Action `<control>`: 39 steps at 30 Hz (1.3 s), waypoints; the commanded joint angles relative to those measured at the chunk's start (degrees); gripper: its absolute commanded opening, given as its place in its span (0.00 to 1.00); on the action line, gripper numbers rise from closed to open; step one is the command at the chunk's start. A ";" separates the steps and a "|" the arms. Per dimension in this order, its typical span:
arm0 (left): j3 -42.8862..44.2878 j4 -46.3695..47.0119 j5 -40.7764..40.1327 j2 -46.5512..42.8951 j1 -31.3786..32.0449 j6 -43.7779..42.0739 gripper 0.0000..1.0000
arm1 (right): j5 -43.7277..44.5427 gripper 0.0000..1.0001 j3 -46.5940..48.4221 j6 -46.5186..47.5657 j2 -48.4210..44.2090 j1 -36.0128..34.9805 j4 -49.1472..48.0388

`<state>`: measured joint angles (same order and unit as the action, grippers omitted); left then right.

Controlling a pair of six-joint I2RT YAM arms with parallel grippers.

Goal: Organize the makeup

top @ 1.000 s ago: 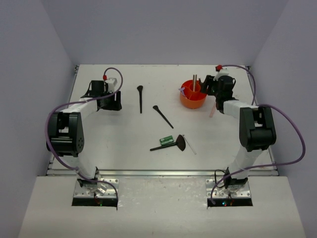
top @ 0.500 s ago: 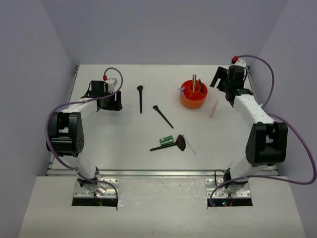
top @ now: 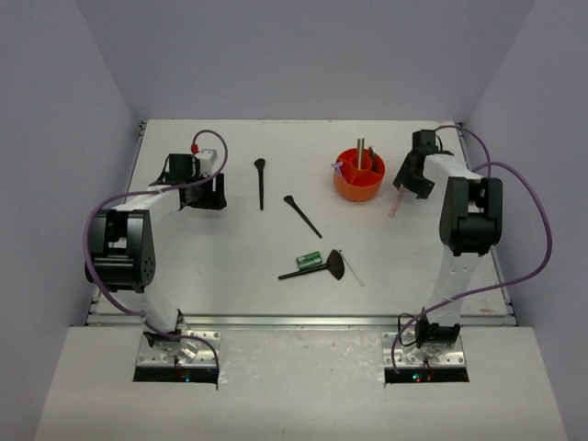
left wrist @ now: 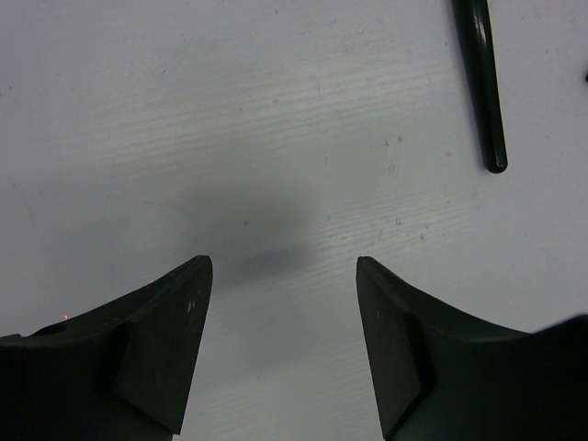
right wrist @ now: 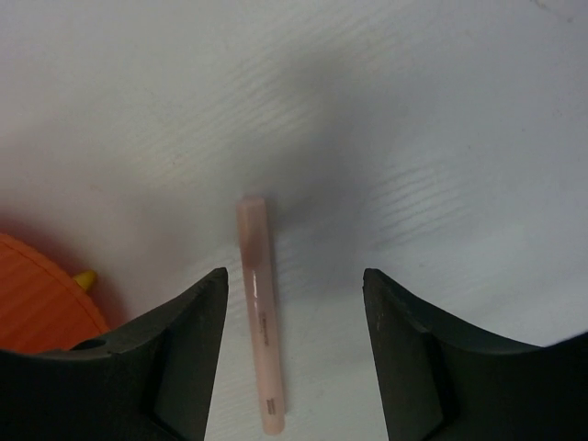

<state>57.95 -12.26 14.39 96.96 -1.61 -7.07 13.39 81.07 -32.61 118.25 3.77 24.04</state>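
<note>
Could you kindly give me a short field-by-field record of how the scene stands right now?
left gripper: open, empty, near the far-left black brush
right gripper: open, over the pink stick, not gripping it
orange cup: holds upright sticks; pink stick lies beside it
loose on table: far-left black brush, slanted black brush, fan brush, green tube, pink stick

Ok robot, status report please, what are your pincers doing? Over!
Right pincer open over pink stick, stick flat on table, ungrabbed. Left pincer open, empty, black brush nearby. Nothing in the way.
</note>
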 commanded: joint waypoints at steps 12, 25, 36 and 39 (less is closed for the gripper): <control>1.06 1.58 0.27 -1.95 -1.24 -0.32 0.62 | 1.81 0.49 3.55 -0.24 3.19 -0.34 6.97; 0.26 1.71 0.31 -2.45 -1.38 -0.64 0.62 | 4.01 0.00 -0.39 4.65 -3.26 -0.08 1.40; 0.26 1.76 0.55 -2.39 -1.61 -0.41 0.62 | -7.20 0.00 -19.19 15.98 -25.41 -0.83 -45.84; 0.74 1.71 0.61 -2.21 -1.62 -0.22 0.62 | -10.09 0.00 -22.10 21.92 -25.66 -2.63 -60.11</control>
<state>57.95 -12.21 14.40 96.84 -2.35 -7.25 8.21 62.71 -20.46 94.86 3.28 -5.86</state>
